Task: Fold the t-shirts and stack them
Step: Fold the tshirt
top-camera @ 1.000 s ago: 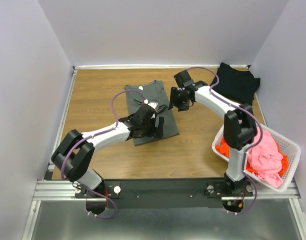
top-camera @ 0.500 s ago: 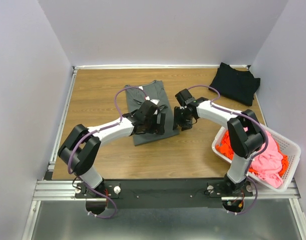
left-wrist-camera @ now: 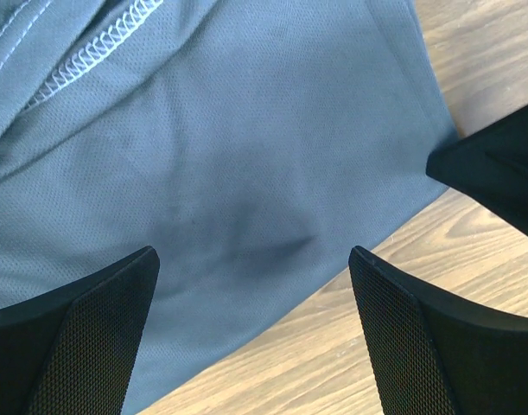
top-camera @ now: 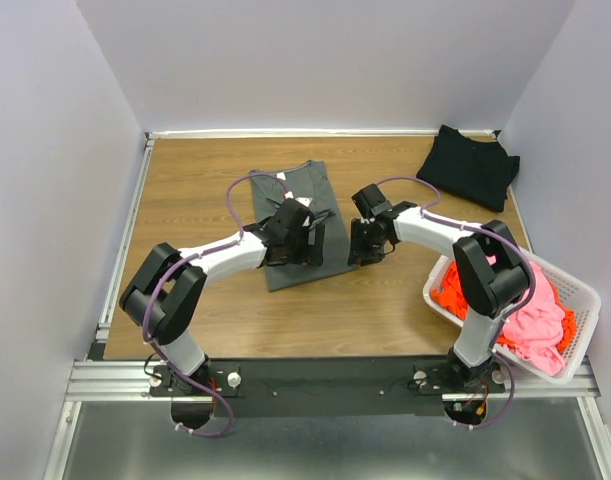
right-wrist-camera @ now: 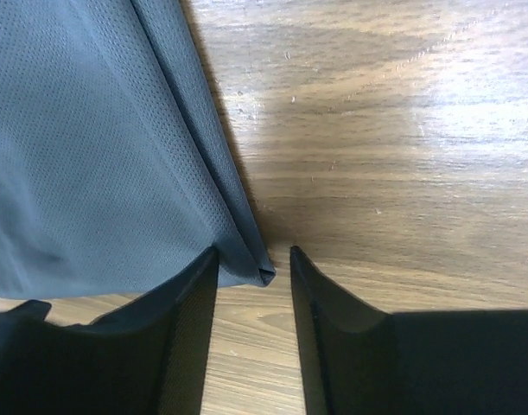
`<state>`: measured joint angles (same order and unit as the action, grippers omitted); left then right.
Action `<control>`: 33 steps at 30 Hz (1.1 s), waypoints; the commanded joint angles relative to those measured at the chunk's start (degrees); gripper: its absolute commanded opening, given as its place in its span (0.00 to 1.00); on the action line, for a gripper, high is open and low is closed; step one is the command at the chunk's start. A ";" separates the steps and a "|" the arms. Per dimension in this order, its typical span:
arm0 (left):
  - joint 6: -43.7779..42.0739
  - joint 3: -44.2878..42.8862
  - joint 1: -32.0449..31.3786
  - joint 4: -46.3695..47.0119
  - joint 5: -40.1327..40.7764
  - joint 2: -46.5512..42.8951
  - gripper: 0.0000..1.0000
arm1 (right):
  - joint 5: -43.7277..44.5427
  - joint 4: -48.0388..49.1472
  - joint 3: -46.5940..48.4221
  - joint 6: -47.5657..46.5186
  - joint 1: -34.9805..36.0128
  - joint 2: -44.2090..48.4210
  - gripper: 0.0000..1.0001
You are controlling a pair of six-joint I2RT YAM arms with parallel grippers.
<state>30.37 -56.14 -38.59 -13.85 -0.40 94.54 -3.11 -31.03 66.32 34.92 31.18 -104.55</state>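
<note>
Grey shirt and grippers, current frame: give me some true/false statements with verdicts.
1. The left gripper is wide open over the grey shirt. True.
2. The right gripper has clamped the grey shirt's corner. False: the corner lies between its jaws, which stand apart.
3. The black shirt is in the basket. False: it lies on the table at the far right corner.
4. The basket holds an orange shirt and a pink shirt. True.
</note>
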 commanded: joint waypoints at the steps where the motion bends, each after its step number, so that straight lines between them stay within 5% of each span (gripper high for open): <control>1: 0.21 -0.02 0.35 2.24 1.63 1.34 0.98 | -1.54 0.88 -3.04 0.77 0.55 0.84 0.39; 10: -1.54 -2.91 2.46 2.77 5.23 5.03 0.98 | -3.04 0.79 -7.44 0.42 0.55 2.07 0.09; 33: -6.02 -18.91 9.84 1.28 5.33 16.46 0.98 | -5.76 -0.44 -7.35 -3.71 0.55 -0.83 0.04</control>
<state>26.39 -71.68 -30.39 -12.21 3.29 108.90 -9.56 -26.79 60.34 33.76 31.18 -102.06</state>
